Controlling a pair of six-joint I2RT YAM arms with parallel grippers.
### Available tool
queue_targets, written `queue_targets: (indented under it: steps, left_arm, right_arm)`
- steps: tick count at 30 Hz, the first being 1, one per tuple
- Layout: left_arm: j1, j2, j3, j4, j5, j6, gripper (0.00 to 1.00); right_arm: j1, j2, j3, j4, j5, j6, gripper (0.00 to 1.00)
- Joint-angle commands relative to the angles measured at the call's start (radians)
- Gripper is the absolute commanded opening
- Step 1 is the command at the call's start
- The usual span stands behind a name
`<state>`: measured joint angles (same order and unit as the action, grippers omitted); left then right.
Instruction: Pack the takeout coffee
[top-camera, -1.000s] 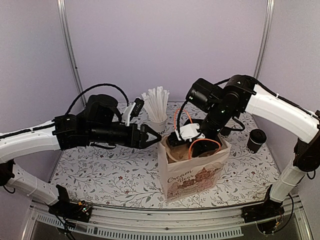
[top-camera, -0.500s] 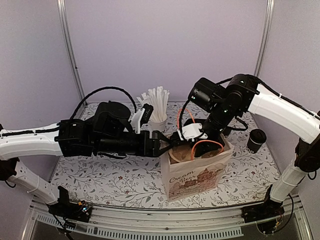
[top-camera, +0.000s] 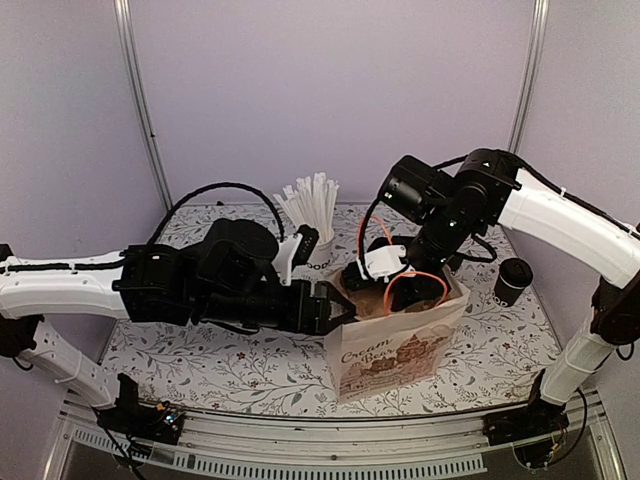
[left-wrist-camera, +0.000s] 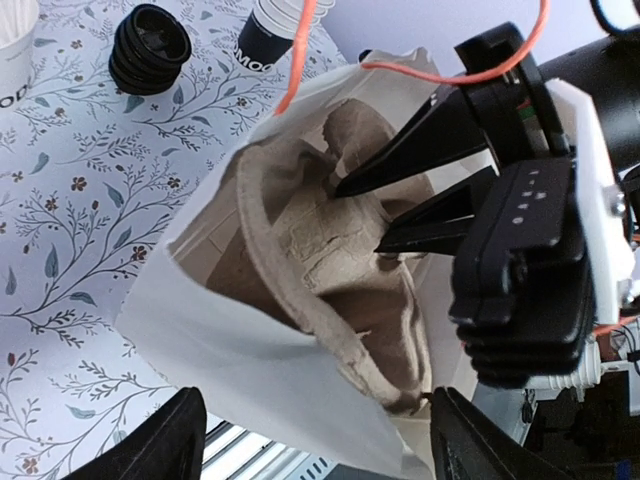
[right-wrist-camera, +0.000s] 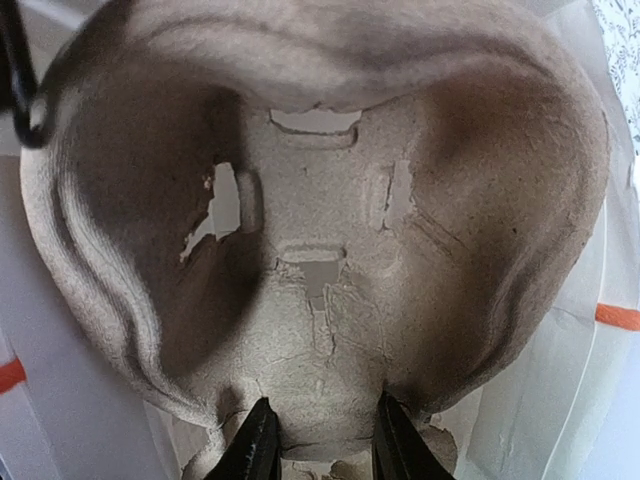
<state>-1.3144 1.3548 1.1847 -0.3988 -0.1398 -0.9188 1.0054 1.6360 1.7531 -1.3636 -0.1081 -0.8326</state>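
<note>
Pulp tray (right-wrist-camera: 330, 200) in right jaws, right arm (top-camera: 560, 215) arched, left arm (top-camera: 60, 285) level

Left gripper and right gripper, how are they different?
The left gripper is wide open; the right gripper pinches the tray. The left gripper sits at the rim of the bag; the right gripper reaches inside the bag. Both are black and point at the bag.

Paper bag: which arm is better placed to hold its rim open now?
Left, probably. The left gripper, open and empty, is at the paper bag's left rim; the right gripper is inside, gripping the pulp cup carrier.
</note>
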Motion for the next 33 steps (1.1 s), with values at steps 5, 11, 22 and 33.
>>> queue_targets:
  steps: [5, 11, 22, 33]
  left_arm:
    - [-0.002, -0.06, -0.012, -0.109, -0.068, -0.021, 0.79]
    - [0.003, -0.061, 0.004, -0.11, -0.077, -0.022, 0.79]
    - [0.059, -0.119, -0.035, 0.031, -0.222, -0.088, 0.78]
    - [0.117, -0.052, -0.027, 0.088, -0.166, -0.068, 0.79]
  right_arm:
    - [0.001, -0.048, -0.04, -0.005, 0.048, 0.007, 0.28]
    - [0.001, -0.052, -0.039, -0.005, 0.058, 0.01, 0.28]
    - [0.001, -0.054, -0.035, -0.004, 0.058, 0.014, 0.29]
    - [0.001, -0.053, -0.034, -0.004, 0.058, 0.016, 0.29]
